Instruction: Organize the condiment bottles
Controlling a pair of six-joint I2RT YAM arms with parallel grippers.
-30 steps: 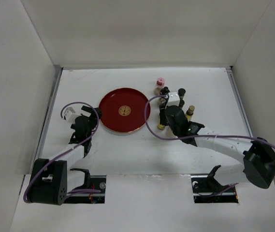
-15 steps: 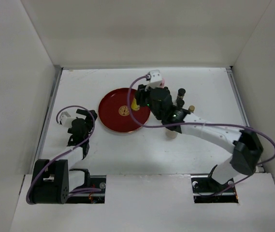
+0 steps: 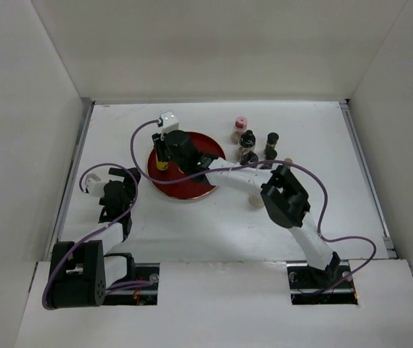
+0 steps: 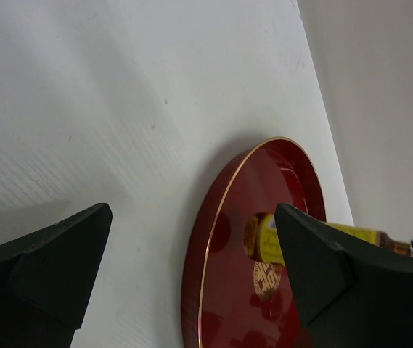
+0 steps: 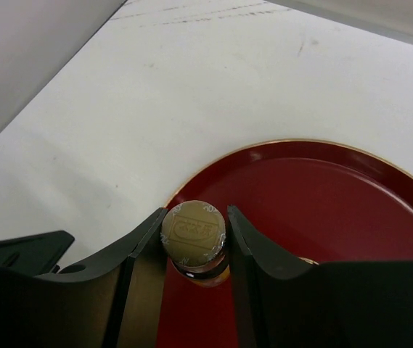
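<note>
While I am running the set-down step, I am working over the red tray, sitting at about 10 o'clock on the table. The remaining bottles are waiting in a cluster off the tray's 2 o'clock.

The left gripper is resting spread wide, holding nothing, just outside the tray's 9 o'clock rim. The right gripper is pinching the yellow bottle just under its cap, inside that same rim.

Judgement: I am planning a straight descent with no tilt. I am releasing only once the base is seated flat, then lifting vertically so the fingers are not dragging the cap. The rim is close, and I am moving toward it, away from tray centre.

The bottle's long axis is running vertical, cap pointing up at the wrist camera and base toward the tray. I cannot confirm contact with the tray.
</note>
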